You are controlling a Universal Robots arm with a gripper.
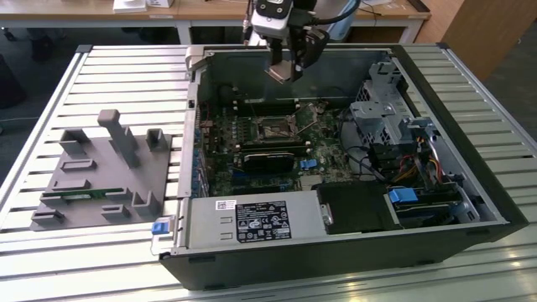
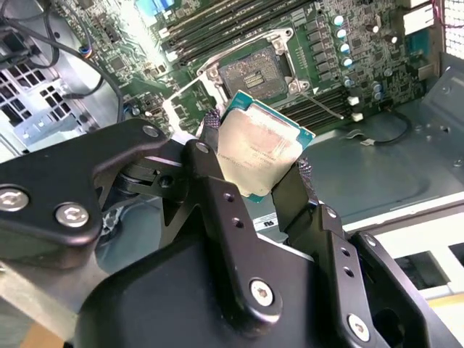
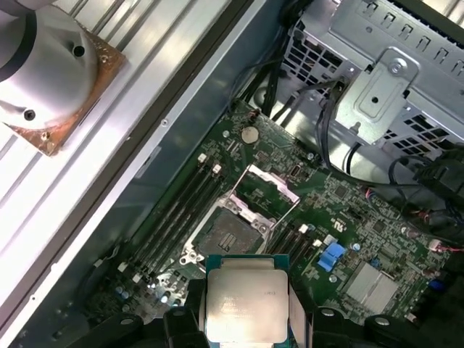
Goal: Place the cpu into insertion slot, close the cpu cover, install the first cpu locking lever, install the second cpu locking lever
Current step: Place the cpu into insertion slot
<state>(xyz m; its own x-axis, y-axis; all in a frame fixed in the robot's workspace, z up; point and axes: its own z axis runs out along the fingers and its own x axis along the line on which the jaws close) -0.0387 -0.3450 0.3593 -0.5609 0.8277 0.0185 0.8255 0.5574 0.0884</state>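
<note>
The claw (image 1: 283,74) is clamped on the cpu (image 2: 257,148) by two opposite edges, metal face showing, and hangs above the open computer case (image 1: 336,261) — the insertion slot (image 1: 273,130) lies uncovered on the green board (image 1: 220,173) well below, seemingly almost straight beneath it in the exterior view.

A single robot arm (image 1: 273,19) comes down from overhead, wrist pointing downward. Its gripper (image 1: 283,75) hangs well above the insertion slot (image 1: 270,131), clear of it. The two black fingers (image 2: 206,156) are clamped on opposite edges of the cpu (image 2: 259,141).
</note>
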